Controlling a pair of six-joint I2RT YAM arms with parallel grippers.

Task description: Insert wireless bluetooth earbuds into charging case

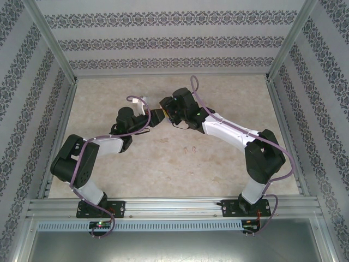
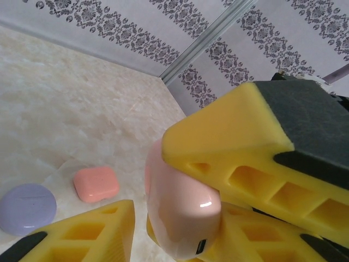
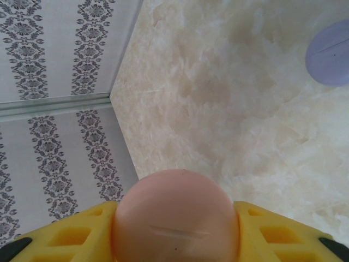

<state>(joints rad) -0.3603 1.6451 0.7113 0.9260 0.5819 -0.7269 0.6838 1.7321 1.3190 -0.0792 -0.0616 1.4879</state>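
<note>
A pale pink charging case (image 3: pixel 175 218) is held off the table, and my right gripper (image 3: pixel 174 221) is shut on it, one yellow finger pressed to each side. In the left wrist view the same case (image 2: pixel 180 210) stands between my left gripper's (image 2: pixel 180 224) yellow fingers (image 2: pixel 92 232). That gripper is open: a strip of table shows between its left finger and the case. The two grippers meet at mid-table (image 1: pixel 158 114). Two tiny pinkish earbuds (image 1: pixel 189 149) lie on the table in front of them.
An orange-pink case (image 2: pixel 96 184) and a round lavender case (image 2: pixel 26 208) lie shut on the marbled table (image 1: pixel 163 164). The lavender case (image 3: pixel 329 53) also appears in the right wrist view. Patterned walls and metal rails enclose the table.
</note>
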